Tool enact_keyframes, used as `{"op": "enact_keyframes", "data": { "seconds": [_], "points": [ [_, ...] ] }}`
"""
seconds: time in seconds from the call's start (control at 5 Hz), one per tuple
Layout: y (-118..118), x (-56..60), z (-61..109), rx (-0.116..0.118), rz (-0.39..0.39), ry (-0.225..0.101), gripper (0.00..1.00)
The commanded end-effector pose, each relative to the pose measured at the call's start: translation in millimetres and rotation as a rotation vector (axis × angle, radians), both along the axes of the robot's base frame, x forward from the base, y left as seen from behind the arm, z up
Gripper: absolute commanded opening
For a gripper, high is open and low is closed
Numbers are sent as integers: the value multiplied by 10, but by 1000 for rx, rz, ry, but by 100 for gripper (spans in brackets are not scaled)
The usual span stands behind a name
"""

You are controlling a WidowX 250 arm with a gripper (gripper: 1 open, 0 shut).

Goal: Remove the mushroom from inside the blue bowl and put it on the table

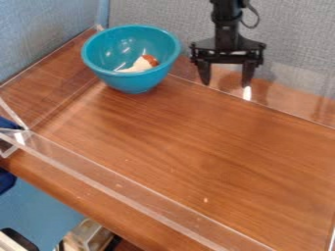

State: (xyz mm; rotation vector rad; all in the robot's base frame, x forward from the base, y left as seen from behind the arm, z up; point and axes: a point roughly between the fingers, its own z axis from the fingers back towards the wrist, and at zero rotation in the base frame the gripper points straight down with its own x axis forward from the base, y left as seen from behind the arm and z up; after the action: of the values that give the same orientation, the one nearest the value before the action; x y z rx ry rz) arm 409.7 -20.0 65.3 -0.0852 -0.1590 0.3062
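The blue bowl (129, 57) stands near the far left corner of the tabletop (183, 147), upright and close to the clear acrylic wall (78, 172) that runs around the edges. Inside it, against the right inner side, lies the mushroom (144, 64): a cream-white stem with a small orange-brown cap toward the rim. It looks tipped on its side, though at this size the exact pose is hard to make out.

The gripper (226, 71) hangs to the right of the bowl, well apart from it, at the far edge of the wood-grain surface. It points straight down from a dark vertical arm (229, 20), and its black fingers (206, 67) are spread wide with nothing between them. Their tips sit just above the wood, and a faint reflection shows beneath them on the glossy surface.

The rest of the reddish-brown surface stretches toward the viewer. A blue-grey fabric backdrop (46, 29) rises behind the bowl. At the left edge, a small blue and white object (10, 132) sits outside the acrylic wall; what it is cannot be told.
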Motion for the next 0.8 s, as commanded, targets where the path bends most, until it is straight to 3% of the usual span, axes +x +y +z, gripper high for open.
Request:
{"op": "enact_keyframes", "data": {
  "seconds": [0.0, 0.4, 0.6],
  "points": [
    [-80, 70, 382, 3, 19, -127, 100],
    [-135, 73, 309, 12, 99, -158, 100],
    [-102, 87, 207, 17, 98, -151, 100]
  ]
}}
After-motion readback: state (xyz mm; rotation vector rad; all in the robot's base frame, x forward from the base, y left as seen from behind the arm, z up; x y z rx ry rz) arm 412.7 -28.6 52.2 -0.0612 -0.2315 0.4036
